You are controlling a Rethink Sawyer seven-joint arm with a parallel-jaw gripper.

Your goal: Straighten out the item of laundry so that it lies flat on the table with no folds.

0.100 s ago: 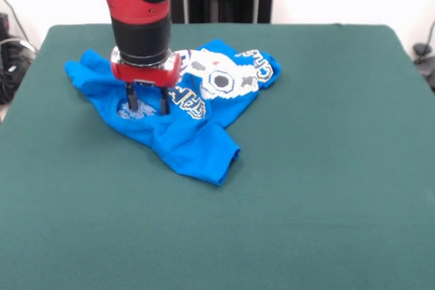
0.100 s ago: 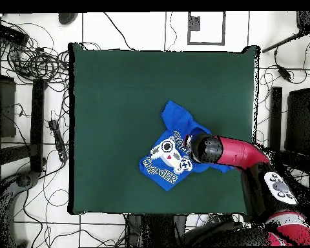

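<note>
The crumpled blue T-shirt (image 1: 197, 142) lies bunched on the green surface (image 1: 326, 168) directly beneath the tool (image 1: 147, 103), whose spread fingers press down into its folds.

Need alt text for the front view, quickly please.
A red and black robot arm's hand presses its open fingers into a crumpled bright blue T-shirt with white print, lying folded on the dark green felt table.
</note>
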